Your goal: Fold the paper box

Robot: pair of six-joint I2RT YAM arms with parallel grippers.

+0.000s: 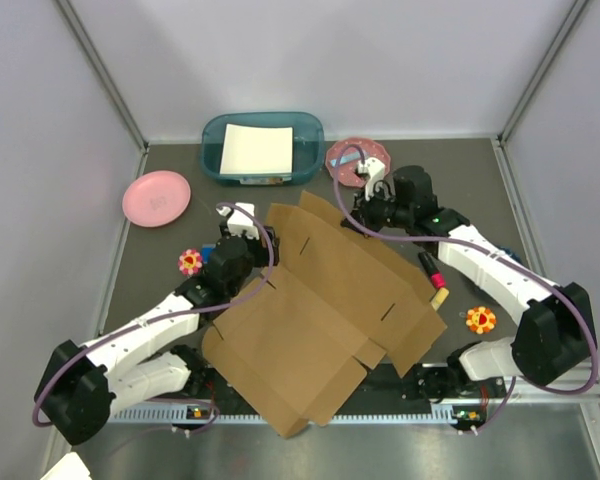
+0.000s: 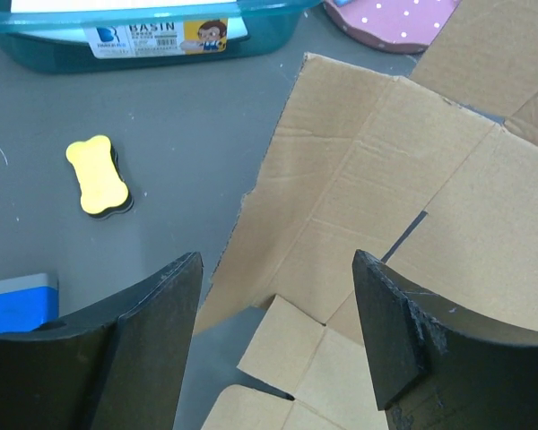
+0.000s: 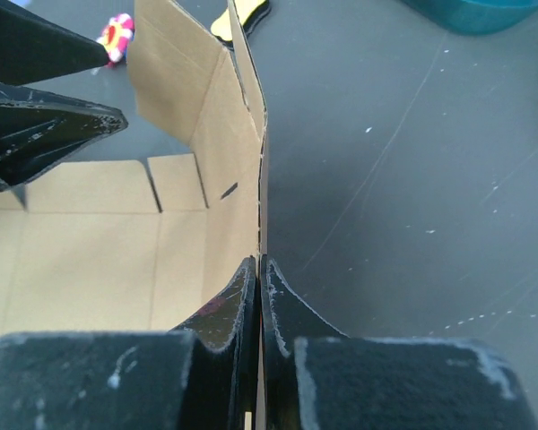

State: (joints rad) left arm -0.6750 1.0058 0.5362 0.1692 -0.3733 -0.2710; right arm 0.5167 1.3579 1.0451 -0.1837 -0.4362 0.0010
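The paper box (image 1: pixel 320 310) lies mostly unfolded on the near side of the teal basin (image 1: pixel 208 150). It runs diagonally away from the basin, and its farthest corner hangs over the rail between the arms' bases. One side panel, the one nearest the basin's right end, stands upright in the right wrist view while the base panel beside it lies flat.

That panel stands because the right gripper (image 3: pixel 260 269) is pinched tight on its top edge, the thin cardboard sandwiched between the two fingers. This looks like a holding grip, keeping the wall raised along its crease so the next flap can be brought to it.

The left gripper (image 2: pixel 276 260) hangs just nearer than the basin's middle. Its jaws are spread wide and hold nothing, with a ragged cardboard edge and a small tab below the gap. I judge it is lining up to take that flap, or has let it go. Folding seems barely begun: most panels still lie flat.

Loose things sit clear of the work:
- a white sheet (image 1: pixel 257 148) inside the basin
- a yellow bone-shaped eraser (image 2: pixel 97 175) just in front of the basin
- a blue block (image 2: pixel 18 300) nearer still
- a pink plate (image 1: pixel 156 197) to the basin's left
- a dotted pink dish (image 1: pixel 352 155) to its right
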